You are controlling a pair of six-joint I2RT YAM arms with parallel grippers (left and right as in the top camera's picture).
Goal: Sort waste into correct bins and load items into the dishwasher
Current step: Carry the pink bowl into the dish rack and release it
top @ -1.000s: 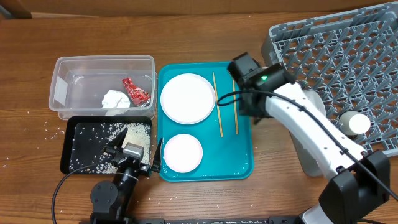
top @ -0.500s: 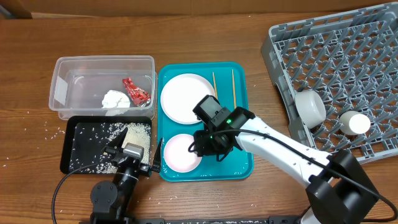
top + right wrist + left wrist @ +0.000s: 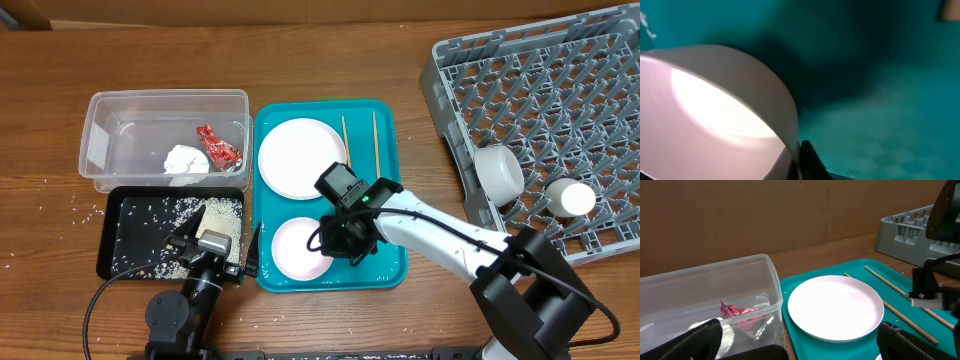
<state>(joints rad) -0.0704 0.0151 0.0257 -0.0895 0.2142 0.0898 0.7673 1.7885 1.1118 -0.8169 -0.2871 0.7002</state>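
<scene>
R claw (image 3: pixel 340 240) sits low at the R edge of the small bowl (image 3: pixel 295 248), which stands upright at the near end of the teal tray (image 3: pixel 392 262). On the wrist cam one dark fingertip (image 3: pixel 810 162) is just outside the bowl wall. The claw is shut.

Further back on the same tray is the round plate (image 3: pixel 300 157), lying flat. Two chopsticks (image 3: pixel 376 145) lie just R of it, roughly parallel and apart.

L claw (image 3: pixel 800 330) is spread wide w/ nothing between the fingers. It hangs over the R end of the black tray (image 3: pixel 125 262), facing the plate. Rice (image 3: pixel 222 215) is heaped at that end, w/ thinner scatter across the rest and a few stray grains on the table (image 3: pixel 50 300) to the L.

Just behind is the clear tub (image 3: pixel 130 112), w/ red wrapper (image 3: pixel 217 145) and tissue wad (image 3: pixel 185 160) inside.

Far R is the grey dish rack (image 3: pixel 560 90). It holds a second bowl (image 3: pixel 497 170), tilted, and a cup (image 3: pixel 567 197) near it.
</scene>
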